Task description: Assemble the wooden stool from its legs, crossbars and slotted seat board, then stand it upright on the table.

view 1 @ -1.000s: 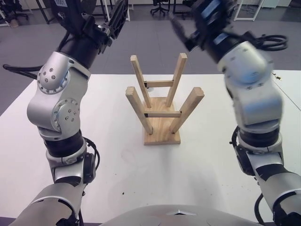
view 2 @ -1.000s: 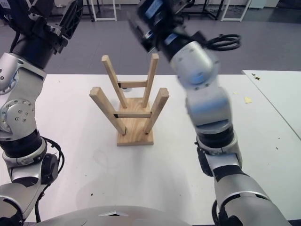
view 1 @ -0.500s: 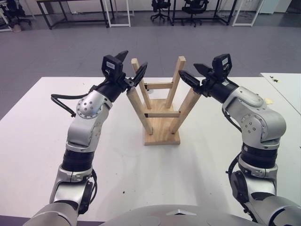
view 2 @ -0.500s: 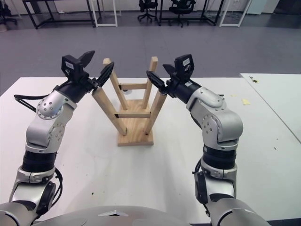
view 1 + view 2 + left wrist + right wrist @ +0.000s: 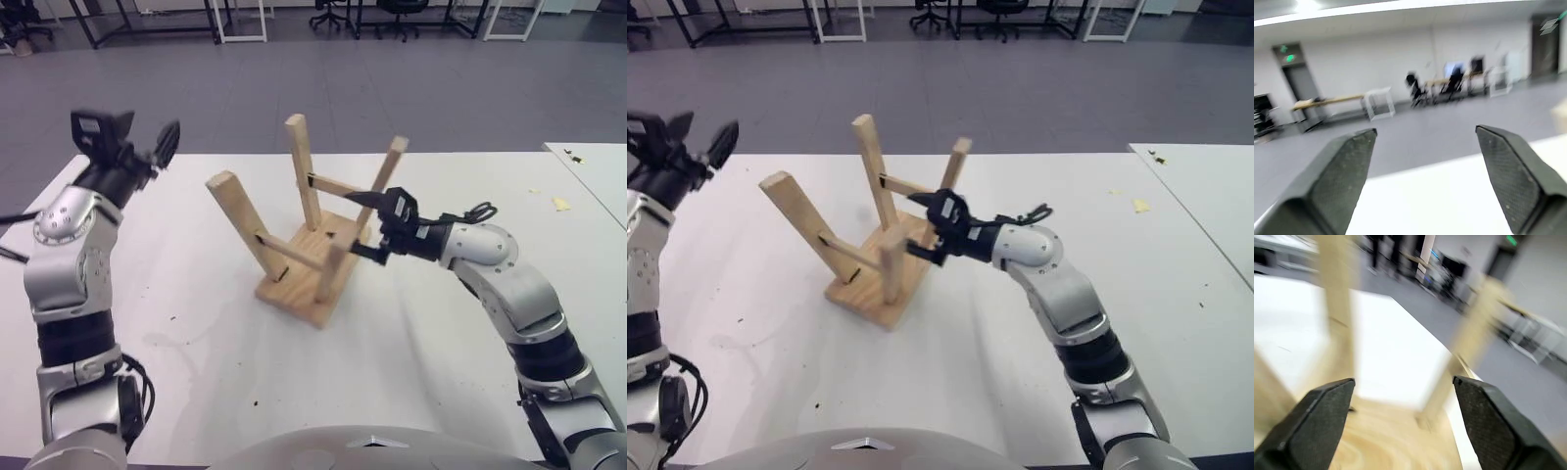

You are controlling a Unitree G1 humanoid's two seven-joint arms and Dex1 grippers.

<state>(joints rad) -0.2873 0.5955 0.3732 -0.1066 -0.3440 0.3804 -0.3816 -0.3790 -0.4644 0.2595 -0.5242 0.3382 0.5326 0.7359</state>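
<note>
Pale wood stool [image 5: 242,223] sits upside down on the white table [image 5: 421,382]: seat board [image 5: 292,294] at the bottom, four legs [image 5: 305,172] up top, all leaning outward. Crossbars [image 5: 336,186] are seated btw the legs. I can't tell if the board lies fully flat.

R gripper [image 5: 355,227] is right at the stool's R side, fingers spread wide, nothing clamped. One finger is just beside the far R leg & its crossbar, the other just beside the near R leg. Contact w/ either I can't confirm. From the R wrist cam I see board grain btw the two pads [image 5: 1317,421], w/ legs beyond them.

L gripper [image 5: 132,137] is well apart from the stool, out on its L side & held high, also spread wide & holding nothing. Its wrist cam looks past the pads [image 5: 1337,181] at the table edge & room.
</note>
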